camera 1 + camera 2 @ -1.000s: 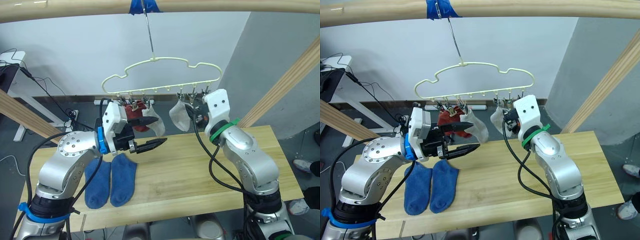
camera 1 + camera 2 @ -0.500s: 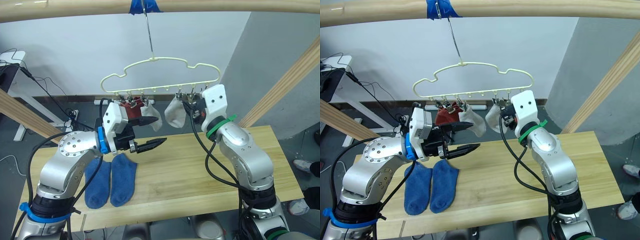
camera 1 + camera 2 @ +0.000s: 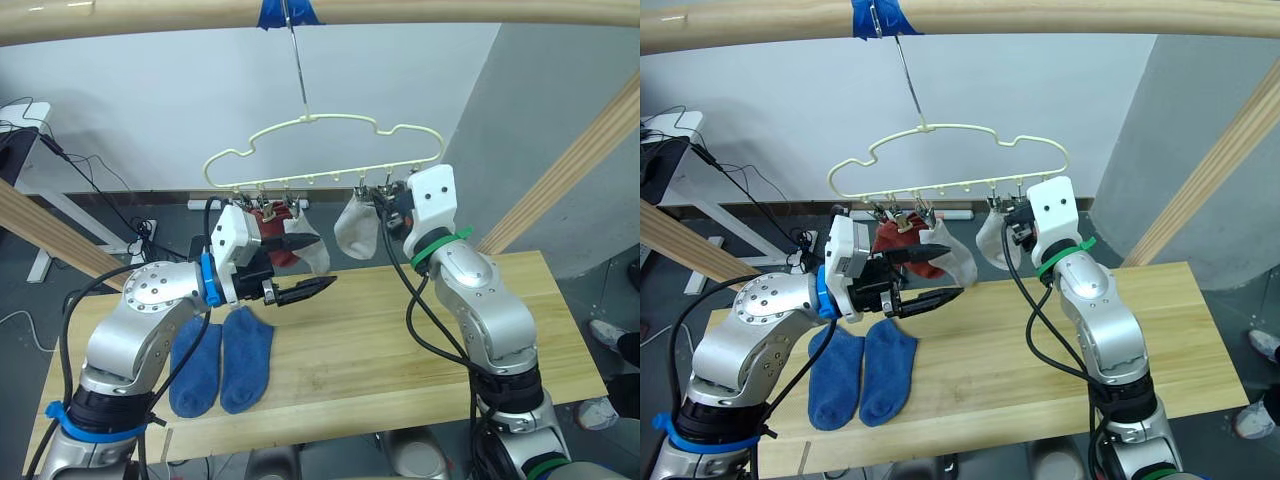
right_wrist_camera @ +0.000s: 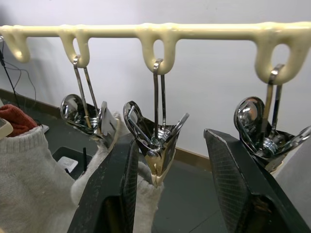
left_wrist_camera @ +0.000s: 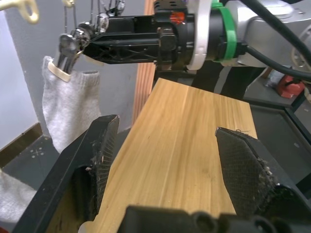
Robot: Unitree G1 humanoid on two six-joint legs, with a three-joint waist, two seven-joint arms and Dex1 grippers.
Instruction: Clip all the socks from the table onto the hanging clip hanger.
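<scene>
The pale yellow clip hanger [image 3: 320,150] hangs by its hook from the top pole. Clipped to it are a rust red sock [image 3: 270,228] and a grey sock [image 3: 312,250]. A second grey sock [image 3: 355,228] hangs from a clip by my right gripper [image 4: 170,138], which is open with a metal clip [image 4: 156,145] between its fingers. My left gripper [image 3: 315,262] is open and empty, held above the table [image 3: 400,340] just below the hanging socks. Two blue socks [image 3: 195,365] [image 3: 245,358] lie side by side on the table's left part.
A pale wooden pole [image 3: 450,10] runs across the top, with slanted poles at the right [image 3: 580,160] and left [image 3: 40,230]. Behind the table's left end, cables and a white stand [image 3: 30,140] sit on the floor.
My right gripper rose toward the clips with the second grey sock, swung left, then came back a little. The hanger swayed with it. My left arm shifted slightly right.
</scene>
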